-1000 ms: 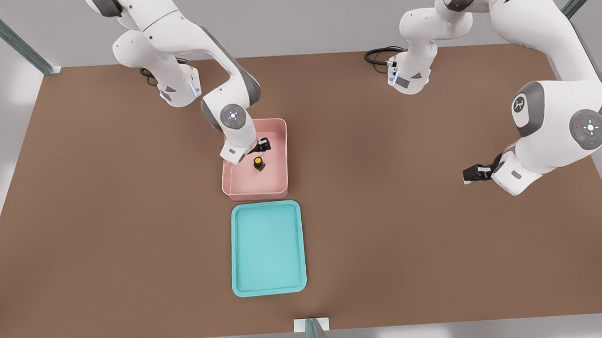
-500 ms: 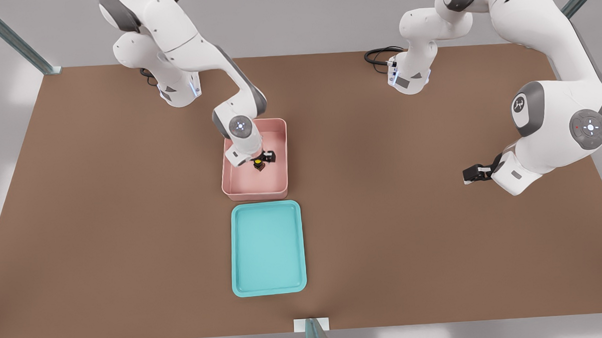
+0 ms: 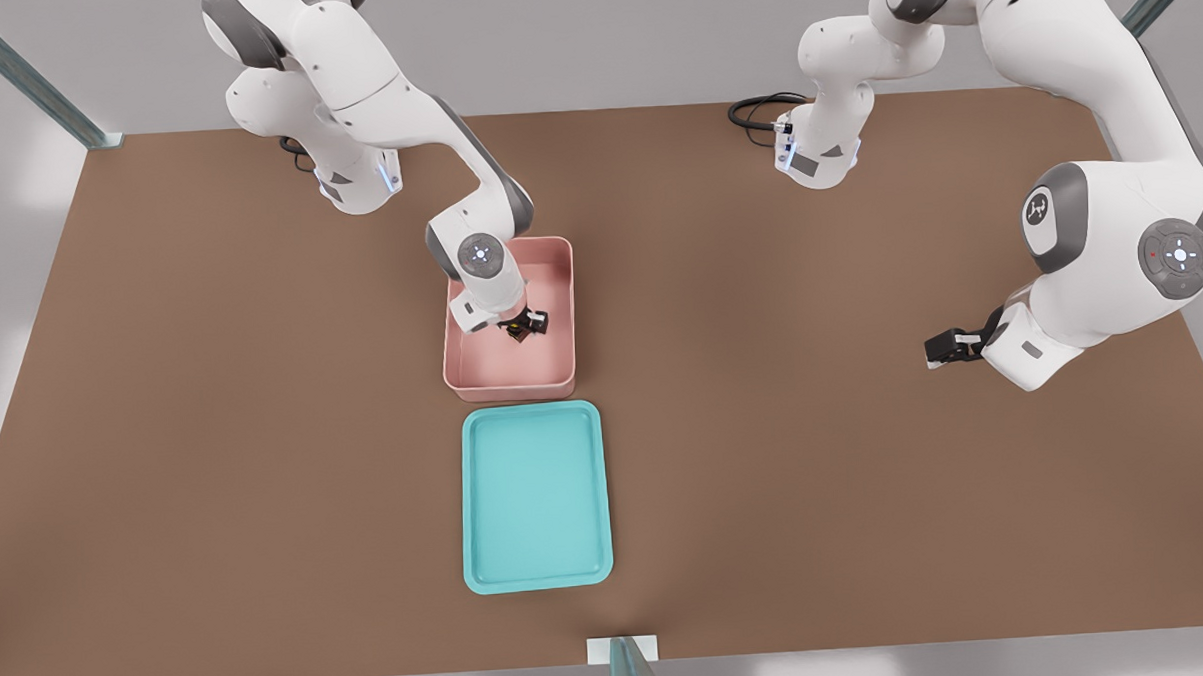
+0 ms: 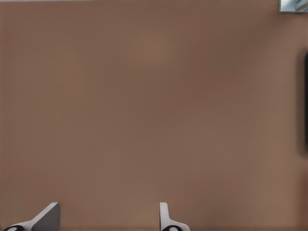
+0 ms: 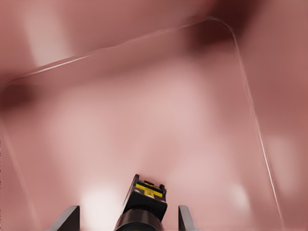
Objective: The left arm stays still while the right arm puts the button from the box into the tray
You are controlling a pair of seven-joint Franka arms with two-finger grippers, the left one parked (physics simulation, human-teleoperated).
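Down inside the pink box (image 3: 510, 366), the right arm's gripper (image 3: 523, 326) sits low over the floor, its two fingers (image 5: 67, 219) spread apart on either side of the button (image 5: 144, 204) with a gap on each side, gripping nothing. The button stands on the box floor between them, yellow cap showing. The teal tray (image 3: 538, 576) lies just beside the box on the brown table (image 3: 215, 442).

No readable words or numbers are showing anywhere. Far from the gripper (image 3: 527, 326), the left arm (image 3: 1107, 210) is bearing a small white emblem, perhaps a logo, not legible.
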